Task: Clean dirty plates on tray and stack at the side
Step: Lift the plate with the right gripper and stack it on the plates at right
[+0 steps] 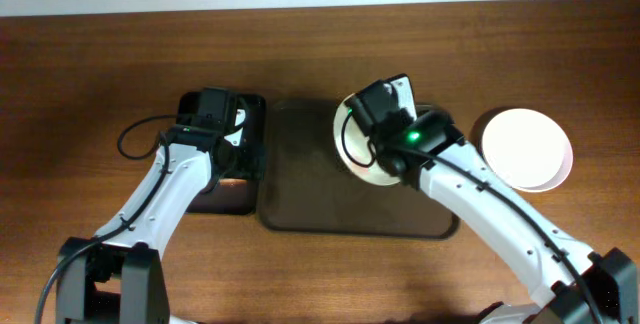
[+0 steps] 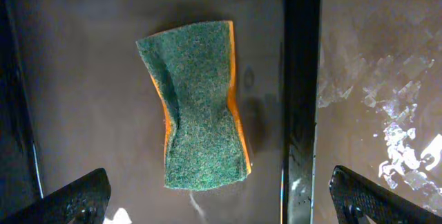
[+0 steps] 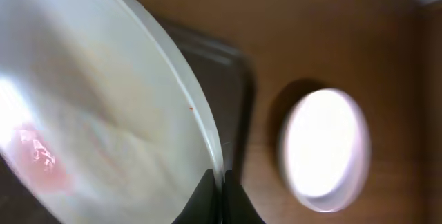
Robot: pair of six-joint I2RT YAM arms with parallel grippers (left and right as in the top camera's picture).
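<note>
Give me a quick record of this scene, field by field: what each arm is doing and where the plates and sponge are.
Left tool: open, above the sponge, not holding it
Sponge: green and orange, lying on the small black tray
Right tool: shut on the rim of the held plate
Held plate: over the brown tray, red smear showing
Side plate: white, on the table right of the brown tray

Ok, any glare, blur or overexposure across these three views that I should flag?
Overhead: sharp and evenly lit, only the side plate nearly blown out. Left wrist: sponge crisp, white glare patches on the brown tray. Right wrist: held plate blurred up close, the side plate overexposed and out of focus.
</note>
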